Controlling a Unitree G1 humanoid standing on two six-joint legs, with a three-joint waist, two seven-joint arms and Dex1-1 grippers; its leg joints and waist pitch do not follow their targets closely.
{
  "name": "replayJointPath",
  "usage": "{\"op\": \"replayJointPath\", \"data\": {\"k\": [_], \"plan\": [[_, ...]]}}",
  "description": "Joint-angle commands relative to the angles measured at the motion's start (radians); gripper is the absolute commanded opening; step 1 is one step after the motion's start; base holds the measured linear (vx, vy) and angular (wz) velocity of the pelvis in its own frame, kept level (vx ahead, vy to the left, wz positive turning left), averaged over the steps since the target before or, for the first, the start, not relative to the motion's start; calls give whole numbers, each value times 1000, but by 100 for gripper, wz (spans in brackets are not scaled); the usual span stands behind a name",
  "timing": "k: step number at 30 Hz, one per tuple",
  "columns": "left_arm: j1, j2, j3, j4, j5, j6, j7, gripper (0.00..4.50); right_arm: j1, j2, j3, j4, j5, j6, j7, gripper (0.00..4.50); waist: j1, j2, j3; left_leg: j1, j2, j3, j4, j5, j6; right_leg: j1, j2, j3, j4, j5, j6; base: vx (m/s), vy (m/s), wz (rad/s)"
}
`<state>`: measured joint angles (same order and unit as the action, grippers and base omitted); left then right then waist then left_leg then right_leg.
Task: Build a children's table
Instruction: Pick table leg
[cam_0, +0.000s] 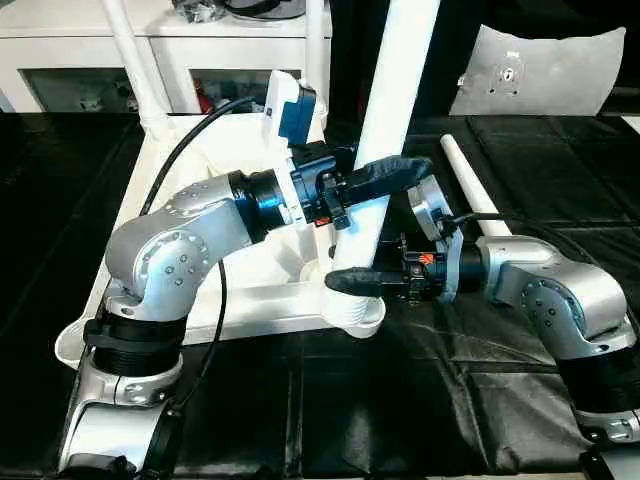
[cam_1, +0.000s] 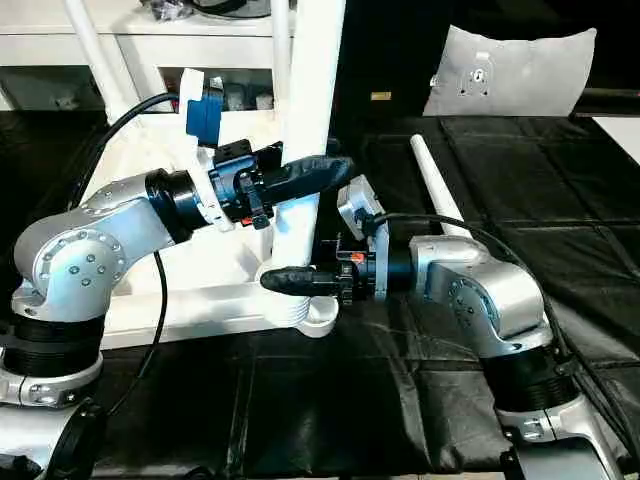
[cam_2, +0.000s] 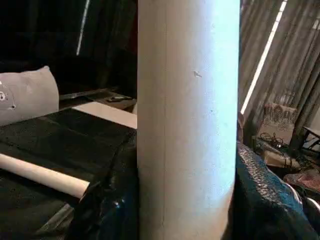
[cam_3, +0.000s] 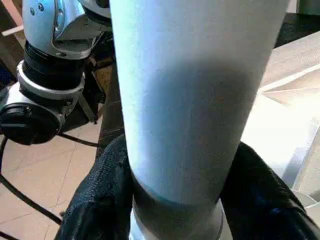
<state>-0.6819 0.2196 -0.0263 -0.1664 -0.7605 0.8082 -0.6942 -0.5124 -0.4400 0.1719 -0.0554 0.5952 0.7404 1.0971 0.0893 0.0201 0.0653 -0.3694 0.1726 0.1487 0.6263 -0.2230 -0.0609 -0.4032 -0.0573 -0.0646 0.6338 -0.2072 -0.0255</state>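
The children's table top (cam_0: 250, 285) lies upside down on the black mat. Two white legs (cam_0: 130, 60) stand in its far corner sockets. A third leg (cam_0: 395, 90) is held tilted over the near right corner socket (cam_0: 362, 315). My left gripper (cam_0: 385, 178) is shut on this leg at mid-height, and its black fingers (cam_2: 107, 205) press both sides of the tube. Just above the socket, my right gripper (cam_0: 352, 278) clasps the same leg (cam_3: 195, 90), with its fingers (cam_3: 100, 200) against both sides. Another leg (cam_0: 470, 185) lies loose on the mat to the right.
A white cabinet (cam_0: 200, 50) stands behind the table top. A grey cushion (cam_0: 540, 70) leans at the back right. Black quilted mat (cam_0: 420, 400) covers the work surface in front of and beside the table top. A black cable (cam_0: 190, 140) loops over my left arm.
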Motion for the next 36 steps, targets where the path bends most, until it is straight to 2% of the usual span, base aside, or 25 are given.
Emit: {"op": "replayJointPath", "data": {"k": [1,4,8,11,13,16,18,21,28,31,32,34,36], "plan": [[-7,-2,-17,-19,-6,-4,-14,182,-24,10,-8,3,19,20,-9,270,2,-19,-82,-4,41,-3,-57,81,79,73,-75,53,-58,-18,-220,0,0,0],[-6,3,-20,-19,-6,-4,-22,182,-29,13,-13,7,20,27,-19,296,3,-19,-82,-3,41,-3,-57,78,75,73,-76,53,-59,-31,-216,0,0,0],[-7,5,-18,-17,-7,-4,-28,182,-32,11,-11,14,17,26,-14,296,3,-19,-81,-4,40,-2,-58,68,67,74,-76,53,-61,-44,-210,0,0,0],[-7,7,-18,-17,-6,-4,-30,182,-30,7,-6,13,15,27,-5,264,3,-21,-81,-5,39,-2,-58,65,64,75,-75,53,-61,-49,-207,0,0,0],[-8,10,-18,-14,-5,-7,-34,182,-27,1,2,11,6,21,5,261,2,-21,-79,-4,39,-1,-58,54,62,74,-74,54,-63,-65,-203,0,0,0],[-10,13,-20,-9,-1,-12,-38,182,-26,-4,10,10,1,19,11,225,3,-21,-79,-4,38,-1,-58,48,55,74,-74,54,-65,-87,-193,0,0,0],[-12,13,-19,-7,0,-13,-39,182,-23,-10,16,6,-2,17,17,218,3,-19,-79,-4,38,-1,-58,46,53,73,-73,53,-66,-94,-190,0,0,0],[-14,11,-18,-8,-1,-13,-39,182,-21,-14,22,7,-7,16,21,196,3,-21,-80,-5,38,-2,-58,51,53,74,-73,53,-65,-88,-188,0,0,0],[-16,4,-19,-16,-10,-4,-28,182,-19,-13,27,12,-12,13,24,191,3,-19,-80,-6,38,-2,-58,45,52,74,-73,53,-65,-90,-190,0,0,0],[-25,-31,7,-17,-47,24,20,182,-16,-10,29,15,-15,10,17,191,4,-19,-80,-6,37,-2,-56,46,51,75,-73,53,-65,-85,-194,0,0,0],[-26,-40,14,-21,-65,32,21,252,-16,-8,30,17,-17,7,14,191,4,-20,-80,-7,36,-1,-56,45,51,75,-72,53,-66,-84,-196,0,0,0],[-19,-61,6,-60,-103,42,17,252,-15,1,30,29,-35,-5,-7,191,4,-19,-81,-7,38,-2,-56,47,50,74,-73,52,-66,-86,-200,0,0,0],[-16,-73,0,-71,-116,52,22,278,-15,4,30,35,-41,-6,-14,191,4,-20,-80,-8,37,-2,-56,46,52,75,-72,52,-64,-80,-203,0,0,0]]}}
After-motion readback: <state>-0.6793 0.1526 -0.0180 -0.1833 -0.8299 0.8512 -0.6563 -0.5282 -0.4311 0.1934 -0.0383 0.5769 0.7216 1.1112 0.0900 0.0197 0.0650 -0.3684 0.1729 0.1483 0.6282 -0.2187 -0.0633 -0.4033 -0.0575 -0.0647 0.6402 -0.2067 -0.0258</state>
